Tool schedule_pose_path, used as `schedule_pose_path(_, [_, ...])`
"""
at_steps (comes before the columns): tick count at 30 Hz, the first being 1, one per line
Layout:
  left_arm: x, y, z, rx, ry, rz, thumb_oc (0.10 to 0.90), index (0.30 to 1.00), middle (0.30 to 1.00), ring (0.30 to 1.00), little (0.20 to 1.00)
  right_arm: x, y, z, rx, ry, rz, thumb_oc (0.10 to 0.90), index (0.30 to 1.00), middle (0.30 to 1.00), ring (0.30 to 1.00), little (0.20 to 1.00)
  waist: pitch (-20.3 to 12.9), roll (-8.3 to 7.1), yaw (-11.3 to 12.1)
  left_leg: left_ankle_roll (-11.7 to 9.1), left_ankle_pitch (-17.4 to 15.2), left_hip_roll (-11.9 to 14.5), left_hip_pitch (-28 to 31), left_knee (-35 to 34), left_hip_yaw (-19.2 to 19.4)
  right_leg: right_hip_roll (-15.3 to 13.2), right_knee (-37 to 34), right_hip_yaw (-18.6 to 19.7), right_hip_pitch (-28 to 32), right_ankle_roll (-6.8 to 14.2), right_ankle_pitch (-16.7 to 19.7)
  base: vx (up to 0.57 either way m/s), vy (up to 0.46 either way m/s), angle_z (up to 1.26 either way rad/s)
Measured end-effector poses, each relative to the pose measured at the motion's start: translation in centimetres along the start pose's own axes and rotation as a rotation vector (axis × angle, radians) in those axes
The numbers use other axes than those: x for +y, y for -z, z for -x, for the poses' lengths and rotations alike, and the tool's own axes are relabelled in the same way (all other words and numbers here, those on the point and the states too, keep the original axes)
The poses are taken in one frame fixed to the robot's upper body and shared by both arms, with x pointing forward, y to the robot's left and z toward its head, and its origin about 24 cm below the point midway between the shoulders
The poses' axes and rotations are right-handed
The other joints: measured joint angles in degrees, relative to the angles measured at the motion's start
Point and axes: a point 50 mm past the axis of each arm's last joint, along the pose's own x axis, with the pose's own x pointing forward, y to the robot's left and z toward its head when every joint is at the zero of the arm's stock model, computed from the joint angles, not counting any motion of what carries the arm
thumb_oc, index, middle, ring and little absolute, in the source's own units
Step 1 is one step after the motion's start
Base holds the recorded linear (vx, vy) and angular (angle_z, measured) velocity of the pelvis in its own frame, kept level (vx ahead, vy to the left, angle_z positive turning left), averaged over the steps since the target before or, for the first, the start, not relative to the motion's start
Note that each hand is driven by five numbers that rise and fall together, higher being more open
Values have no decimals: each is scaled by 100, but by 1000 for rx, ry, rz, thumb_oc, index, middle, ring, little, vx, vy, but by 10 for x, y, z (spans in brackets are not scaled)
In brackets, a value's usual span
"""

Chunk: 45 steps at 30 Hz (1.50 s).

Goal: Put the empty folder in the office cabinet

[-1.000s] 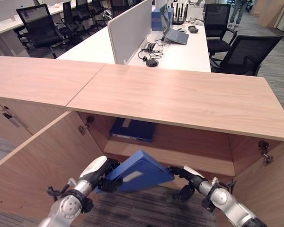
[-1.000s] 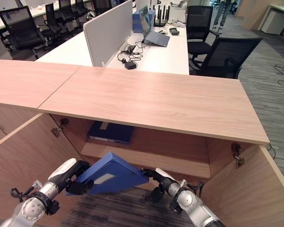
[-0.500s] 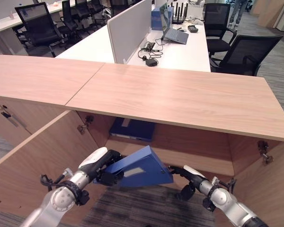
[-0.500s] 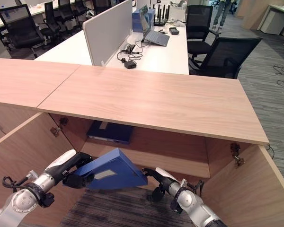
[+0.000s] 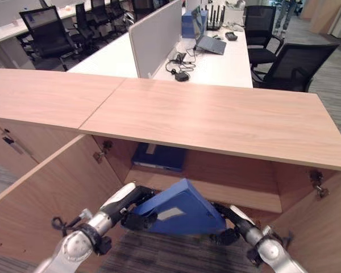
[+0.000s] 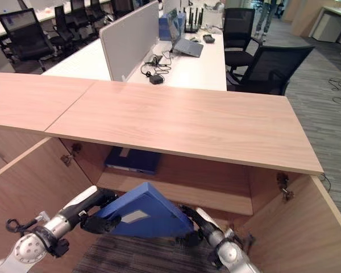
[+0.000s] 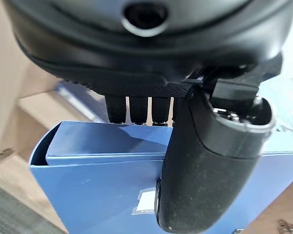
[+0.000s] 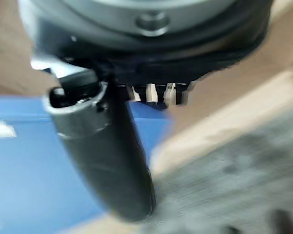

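A blue box-type folder (image 5: 179, 209) hangs tilted between my two hands, in front of the open office cabinet's lower compartment. My left hand (image 5: 137, 206) holds its left end, with the thumb (image 7: 210, 161) across the folder's face (image 7: 97, 195) and the fingers curled over its top edge. At the folder's lower right corner, my right hand (image 5: 229, 220) is wide open (image 8: 107, 161), not yet gripping it. The folder's slot looks hollow in the left wrist view.
Another blue folder (image 5: 159, 155) lies flat on the cabinet's inner shelf (image 5: 233, 192), under the wooden top (image 5: 216, 114). The left door (image 5: 51, 193) and the right door (image 5: 324, 227) stand open beside my arms. Desks and office chairs stand beyond.
The folder has swung rightward and a little lower, its face turning more toward me. My left hand went with it, and the right hand now sits partly behind the folder's corner.
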Motion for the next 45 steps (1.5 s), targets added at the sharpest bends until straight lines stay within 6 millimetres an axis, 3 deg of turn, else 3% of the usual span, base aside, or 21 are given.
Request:
schedule_pose_path(2, [4, -1, 2, -8, -2, -16, 400, 300, 300, 300, 300, -31, -12, 18, -111, 126, -75, 800, 900, 900, 900, 900, -6, -14, 27, 18, 12, 4, 26, 0, 25, -2, -32, 48, 20, 3, 1, 5, -2, -4])
schedule_pose_path(5, [5, -8, -5, -41, 5, -25, 400, 300, 300, 300, 300, -45, -32, 11, -181, 149, -72, 800, 900, 900, 900, 900, -8, -35, 9, -32, -19, 11, 12, 0, 32, 9, -32, 57, 4, -5, 16, 2, 0, -3])
schedule_pose_path(10, [8, -12, -11, -50, -3, -26, 400, 300, 300, 300, 300, -29, -32, 3, -178, 71, -125, 800, 900, 900, 900, 900, -11, -27, 53, 15, 15, 9, 8, 1, 22, 8, -32, 46, 3, -8, 17, 0, 0, 0])
schedule_pose_path(13, [-1, -20, -18, -96, 39, 65, 400, 300, 300, 300, 300, -6, -44, -5, -227, -10, -248, 800, 900, 900, 900, 900, -11, -27, 34, 15, 15, 6, 8, 1, 27, 3, -32, 51, 3, -7, 17, 0, 0, 0])
schedule_pose_path(21, [2, -22, -21, -107, 38, 80, 400, 300, 300, 300, 300, -12, -59, -10, -274, -39, -252, 800, 900, 900, 900, 900, -11, -27, 39, 17, 23, 6, 7, 1, 34, 2, -32, 54, 1, -10, 22, 0, 0, 0])
schedule_pose_path(29, [3, -27, -27, -128, 47, 81, 400, 300, 300, 300, 300, -12, -57, -11, -258, -64, -273, 800, 900, 900, 900, 900, -12, -29, 37, 20, 28, 0, 4, 2, 29, -4, -32, 49, 1, -30, 41, 0, 0, 0])
schedule_pose_path(30, [2, -28, -29, -128, 54, 108, 400, 300, 300, 300, 300, -12, -55, -11, -252, -64, -275, 400, 300, 300, 300, 300, -12, -28, 37, 20, 28, 0, 2, 2, 30, -3, -32, 50, -2, -30, 41, 0, 0, 0])
schedule_pose_path(37, [-8, -16, -33, -68, 93, 243, 400, 300, 300, 300, 300, -7, -50, -17, -219, -65, -337, 400, 300, 300, 300, 300, -13, -28, 29, 17, 30, 5, 10, 2, 37, 2, -32, 58, 1, -29, 39, 0, 0, 0])
schedule_pose_path(45, [-17, -8, -34, -11, 137, 252, 400, 300, 300, 300, 300, 17, -34, -22, -146, -126, -494, 400, 300, 300, 300, 300, -16, -33, 26, 18, 31, 1, 21, 1, 38, -3, -32, 56, 16, -29, 43, 0, 0, 0])
